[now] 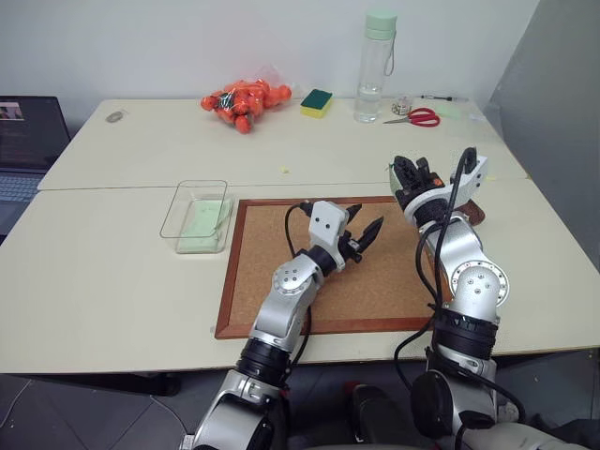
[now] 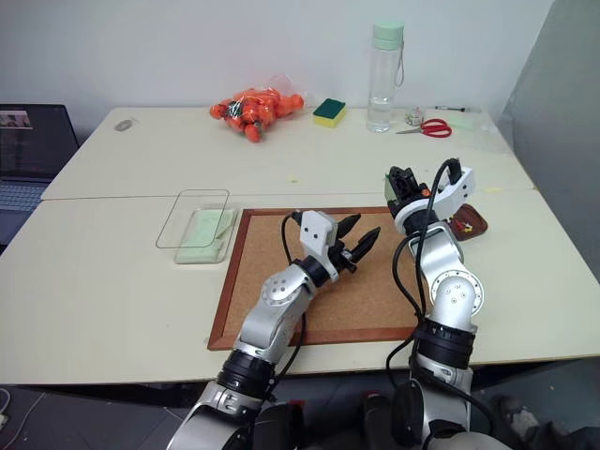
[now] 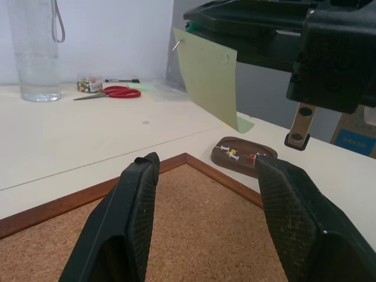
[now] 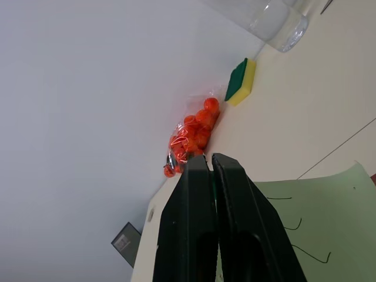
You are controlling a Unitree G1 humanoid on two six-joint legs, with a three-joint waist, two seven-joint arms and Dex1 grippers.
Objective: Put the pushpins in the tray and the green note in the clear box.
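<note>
My right gripper (image 1: 412,172) is raised above the cork board's far right corner. It is shut on a dark green pushpin (image 3: 188,26) whose metal tip pokes through a corner of the green note (image 3: 208,76). The note hangs free below the fingers. The reddish-brown tray (image 3: 238,167) sits on the table just past that corner, beneath the note, with several pushpins (image 3: 230,154) in it. My left gripper (image 1: 361,234) hovers open over the cork board, nothing between its fingers (image 3: 138,205), pointing towards the tray. At the board's far left stands the clear box (image 1: 180,214), a pale-green slip (image 1: 204,225) inside.
The wood-framed cork board (image 1: 281,281) lies in front of me. Along the far edge stand a clear bottle (image 1: 375,70), red scissors (image 1: 417,117), a green-and-yellow sponge (image 1: 316,101) and a bag of orange balls (image 1: 244,101). A laptop (image 1: 28,141) sits at the left.
</note>
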